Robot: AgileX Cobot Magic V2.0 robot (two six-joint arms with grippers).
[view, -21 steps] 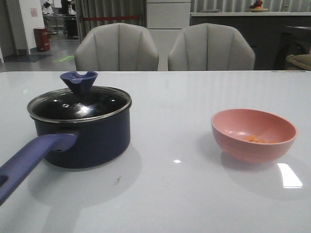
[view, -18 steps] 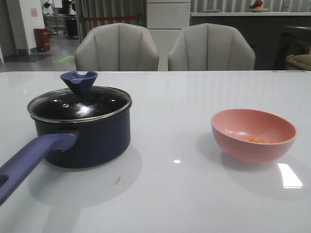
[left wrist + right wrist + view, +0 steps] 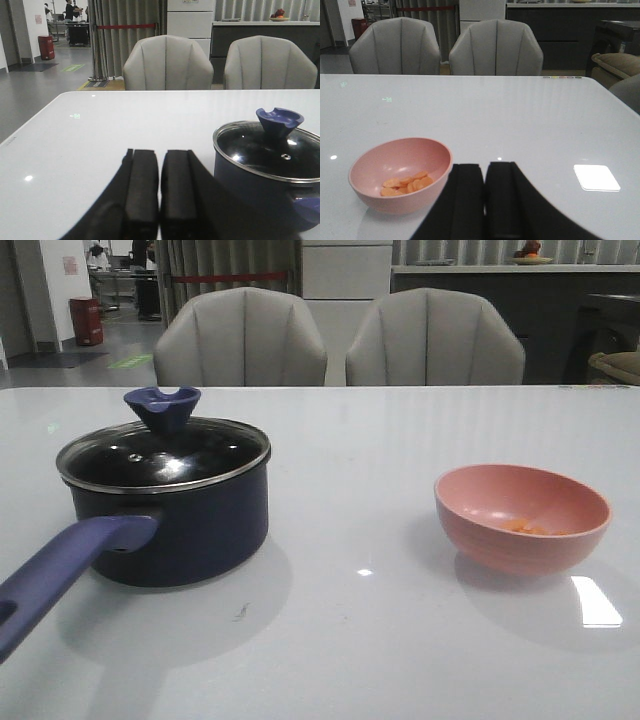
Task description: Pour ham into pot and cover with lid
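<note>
A covered pot (image 3: 170,510) stands on a white table (image 3: 350,640), its glass lid (image 3: 163,452) seated flat on the rim and its long handle (image 3: 60,575) reaching toward the robot. Well apart from the pot, on the robot's right, a pink bowl (image 3: 522,517) holds the ham (image 3: 405,183), a small heap of orange bits at its bottom. Neither arm shows in the front view. In the wrist views the left gripper (image 3: 159,195) is just beside the pot and the right gripper (image 3: 484,200) just beside the bowl; both have their fingers slightly apart and hold nothing.

Nothing has been poured, and the lid blocks the way, so the first step appears to be lifting it. The left gripper would do well to spread its fingers, take the notched knob (image 3: 162,408) squarely from above, raise the lid straight up and set it down clear of the pot, away from the bowl.
</note>
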